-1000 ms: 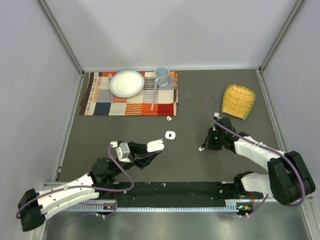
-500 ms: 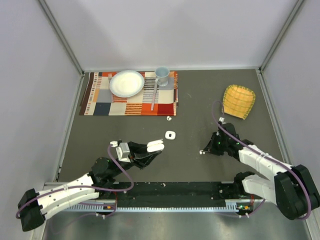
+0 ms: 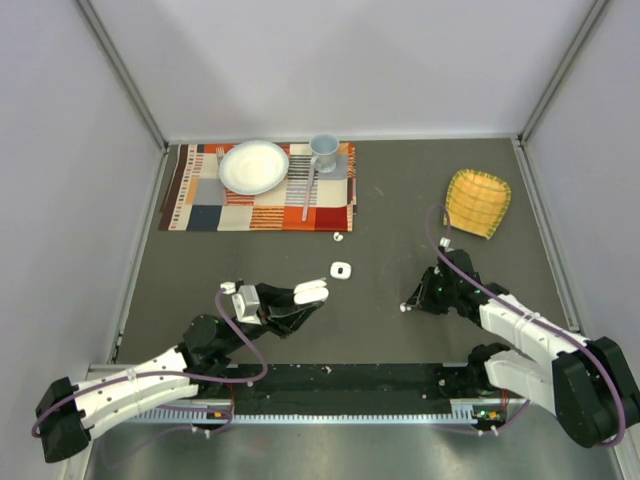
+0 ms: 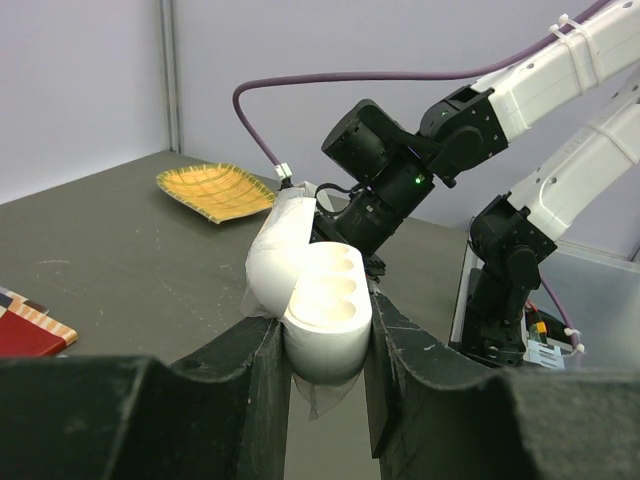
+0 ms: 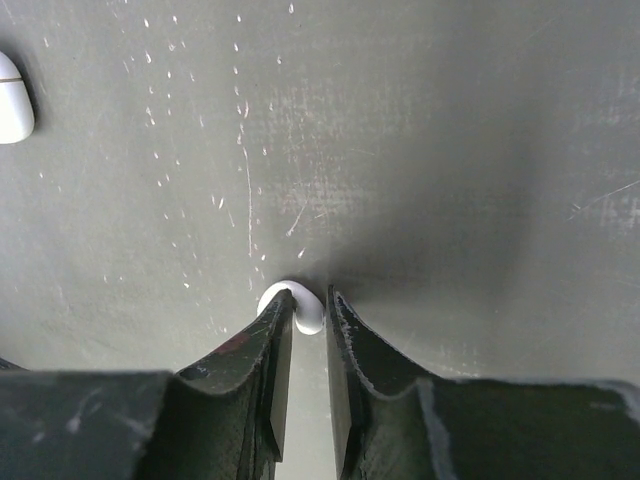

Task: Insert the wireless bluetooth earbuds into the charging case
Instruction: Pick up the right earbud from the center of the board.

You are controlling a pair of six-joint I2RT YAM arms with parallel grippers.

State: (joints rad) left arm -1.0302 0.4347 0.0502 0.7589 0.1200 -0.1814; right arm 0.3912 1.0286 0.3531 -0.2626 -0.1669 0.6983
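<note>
The charging case (image 4: 318, 300), white and oval, stands with its lid swung back and its wells facing up. My left gripper (image 4: 320, 335) is shut on its lower half, and the top view shows the pair left of centre (image 3: 310, 292). One of the earbuds (image 5: 303, 308) lies on the dark table at the tips of my right gripper (image 5: 310, 312). Its jaws stand a narrow gap apart, and the left fingertip covers part of the bud. From above, that earbud (image 3: 404, 306) sits just left of the right gripper (image 3: 412, 301). Another earbud (image 3: 338, 237) lies by the placemat.
A small white piece (image 3: 341, 269) lies mid-table, also at the right wrist view's left edge (image 5: 12, 97). A striped placemat (image 3: 215, 205) at the back left carries a plate (image 3: 253, 166), a mug (image 3: 323, 150) and a spoon (image 3: 308, 195). A yellow woven dish (image 3: 477, 202) sits back right.
My right arm has drawn back toward the near edge, and the earbud at its tips has slid slightly the same way. The left arm and the case have not moved.
</note>
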